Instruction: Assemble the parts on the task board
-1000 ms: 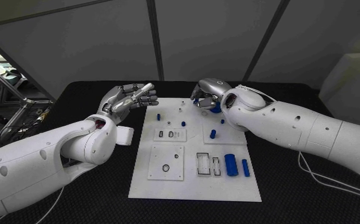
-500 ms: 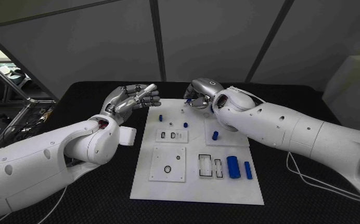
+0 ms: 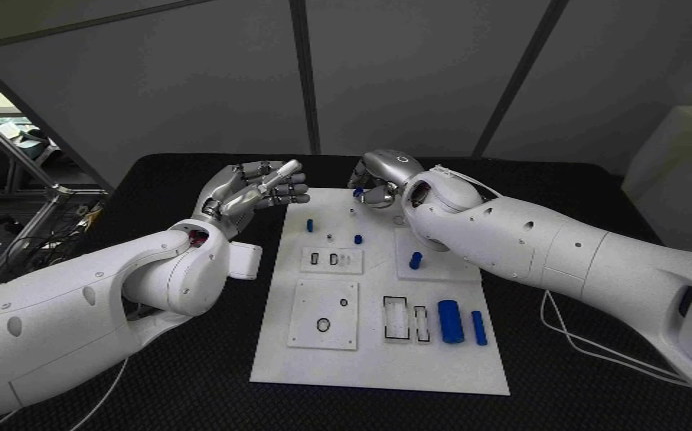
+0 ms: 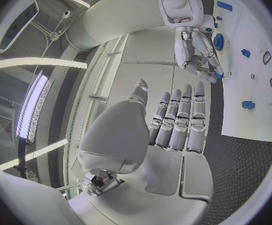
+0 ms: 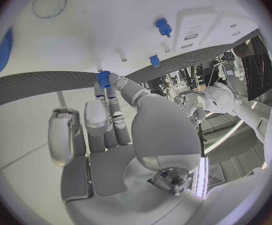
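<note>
Left hand (image 3: 254,191): one silver metal hand, held up over the black table (image 3: 159,351) just left of the board's far corner. The fingers are lined up side by side and nothing is held in them.

Task board (image 3: 378,356): one flat white plate in the middle of the table, with raised white square tiles and small slots on it.

Blue pegs: three small round ones are seen standing on the far half of the board, one at the left (image 3: 307,223), one in the middle (image 3: 358,239) and one on the right tile (image 3: 414,260).

Blue bars: two smooth ones are laid side by side near the right edge of the board, a thick one (image 3: 450,320) and a thin one (image 3: 477,326).

Right hand (image 3: 378,184): one silver hand, set over the far edge of the board. A small blue toothed part (image 5: 103,78) is pinched at the fingertips (image 5: 108,92), as seen in the right wrist view. The part may be a tiny gear, but its shape is hard to be sure of.

Blue gear (image 4: 218,41): one big round toothed wheel is seen on the board close to the right hand.
</note>
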`<state>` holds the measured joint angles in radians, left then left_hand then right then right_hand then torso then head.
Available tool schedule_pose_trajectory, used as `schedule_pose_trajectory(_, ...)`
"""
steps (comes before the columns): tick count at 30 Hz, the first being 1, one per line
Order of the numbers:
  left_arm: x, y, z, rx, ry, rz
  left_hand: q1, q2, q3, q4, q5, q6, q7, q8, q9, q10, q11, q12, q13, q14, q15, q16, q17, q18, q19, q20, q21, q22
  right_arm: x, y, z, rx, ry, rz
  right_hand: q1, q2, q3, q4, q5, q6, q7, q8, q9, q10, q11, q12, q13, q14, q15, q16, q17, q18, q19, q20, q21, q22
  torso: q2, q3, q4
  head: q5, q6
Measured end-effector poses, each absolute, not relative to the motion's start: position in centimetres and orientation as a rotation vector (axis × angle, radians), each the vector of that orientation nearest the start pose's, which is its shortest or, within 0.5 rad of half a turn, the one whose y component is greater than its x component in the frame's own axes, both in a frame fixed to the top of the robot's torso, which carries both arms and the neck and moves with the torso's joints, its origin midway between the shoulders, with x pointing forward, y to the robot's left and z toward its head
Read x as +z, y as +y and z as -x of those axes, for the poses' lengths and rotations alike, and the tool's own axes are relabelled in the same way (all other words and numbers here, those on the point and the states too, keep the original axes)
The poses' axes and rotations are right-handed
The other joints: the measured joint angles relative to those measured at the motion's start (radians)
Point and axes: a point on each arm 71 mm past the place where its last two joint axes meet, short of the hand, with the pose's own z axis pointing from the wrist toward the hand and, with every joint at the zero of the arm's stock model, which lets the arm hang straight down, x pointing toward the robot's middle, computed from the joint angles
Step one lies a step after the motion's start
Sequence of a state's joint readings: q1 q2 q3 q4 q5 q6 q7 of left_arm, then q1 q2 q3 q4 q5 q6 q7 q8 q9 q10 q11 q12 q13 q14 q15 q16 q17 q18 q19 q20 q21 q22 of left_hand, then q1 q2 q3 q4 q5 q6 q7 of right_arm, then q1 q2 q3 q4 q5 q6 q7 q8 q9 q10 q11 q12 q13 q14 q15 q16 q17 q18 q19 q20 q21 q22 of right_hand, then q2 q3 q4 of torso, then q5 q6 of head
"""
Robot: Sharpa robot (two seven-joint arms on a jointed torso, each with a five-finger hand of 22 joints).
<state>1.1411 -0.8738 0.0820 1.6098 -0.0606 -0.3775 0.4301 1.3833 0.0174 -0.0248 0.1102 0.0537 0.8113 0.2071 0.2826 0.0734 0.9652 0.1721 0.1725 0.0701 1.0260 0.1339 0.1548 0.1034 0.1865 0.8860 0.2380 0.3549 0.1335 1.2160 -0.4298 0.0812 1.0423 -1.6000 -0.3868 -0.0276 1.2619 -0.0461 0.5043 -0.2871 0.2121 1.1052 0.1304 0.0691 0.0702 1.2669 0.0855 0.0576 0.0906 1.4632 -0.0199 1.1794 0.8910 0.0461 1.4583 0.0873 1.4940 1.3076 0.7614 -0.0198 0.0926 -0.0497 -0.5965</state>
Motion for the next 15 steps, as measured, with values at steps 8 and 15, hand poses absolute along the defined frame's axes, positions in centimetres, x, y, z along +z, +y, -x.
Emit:
schedule_pose_trajectory(8,-15.04,20.39,-48.02,-1.602,1.296,1.057,0.0,0.0,0.0,0.0,0.0,0.0,0.0,0.0,0.0,0.0,0.0,-0.003,0.0,0.0,0.0,0.0,0.0,0.0,0.0,0.0,0.0,0.0,-15.54,-11.69,-57.22,0.6,1.444,0.219,0.0,0.0,0.003,0.003,0.0,0.0,0.0,0.0,0.0,0.0,0.0,-0.004,0.0,0.0,0.0,0.004,0.001,0.0,0.0,0.0,0.0,0.0,0.0,-0.0003,0.0002,0.0,-0.001)
schedule_pose_trajectory(15,-15.04,20.37,-48.04,-1.602,1.298,1.058,0.0,0.0,-0.003,-0.003,0.0,0.0,0.0,0.0,0.0,0.0,0.0,-0.006,0.0,0.0,0.0,0.0,0.0,0.0,0.0,0.0,0.0,-0.001,-15.7,-11.68,-57.4,0.572,1.458,0.218,-0.004,-0.004,0.01,0.004,0.0,0.0,0.0,0.0,0.0,0.0,0.0,0.001,0.0,0.0,0.0,0.004,0.001,0.0,0.0,0.0,0.0,0.0,0.001,-0.0003,0.001,0.0,-0.003)
